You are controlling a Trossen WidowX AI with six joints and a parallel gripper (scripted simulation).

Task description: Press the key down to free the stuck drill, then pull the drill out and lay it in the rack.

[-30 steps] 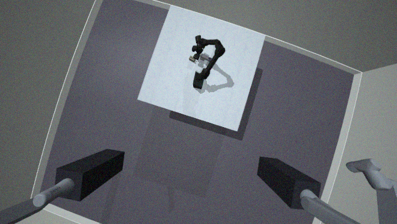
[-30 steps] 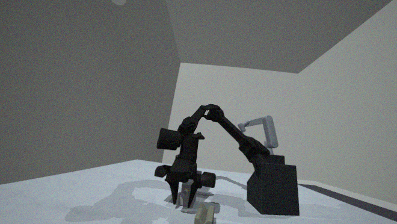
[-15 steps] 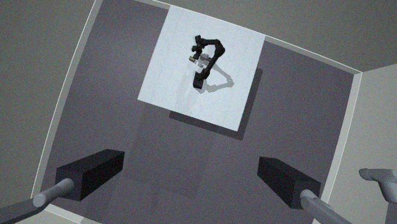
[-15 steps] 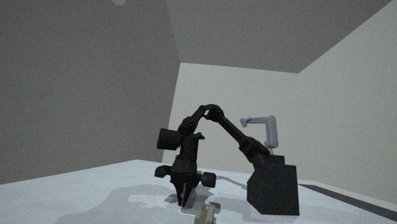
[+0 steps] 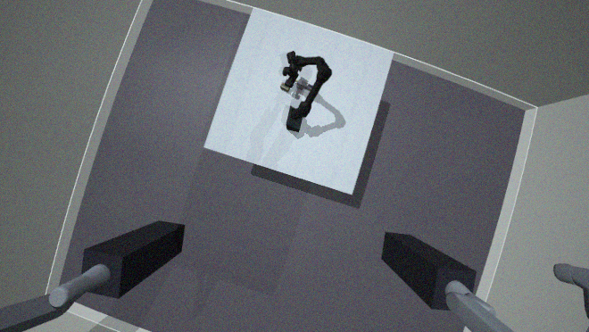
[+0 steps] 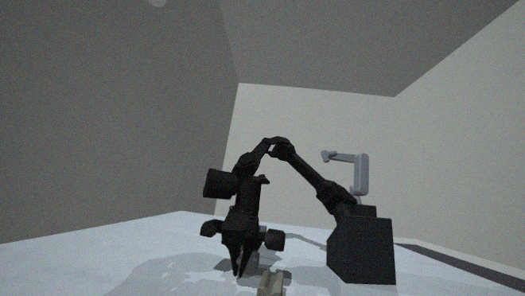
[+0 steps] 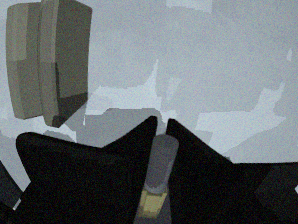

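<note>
Beside the rack (image 7: 48, 59), gripper (image 7: 158, 137) clamped nearly shut on the drill (image 7: 158, 176); extraction step, next calls for a straight pull.

rack (image 7: 48, 58) just left of jaws | right side seemingly open

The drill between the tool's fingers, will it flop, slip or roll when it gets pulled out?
The drill looks like a stiff, narrow bar, so it probably won't flop. The tool is shut on it with dark fingers on both sides, though the narrow grip might slip. Whether it rolls can't be judged; its shape is rounded.
</note>
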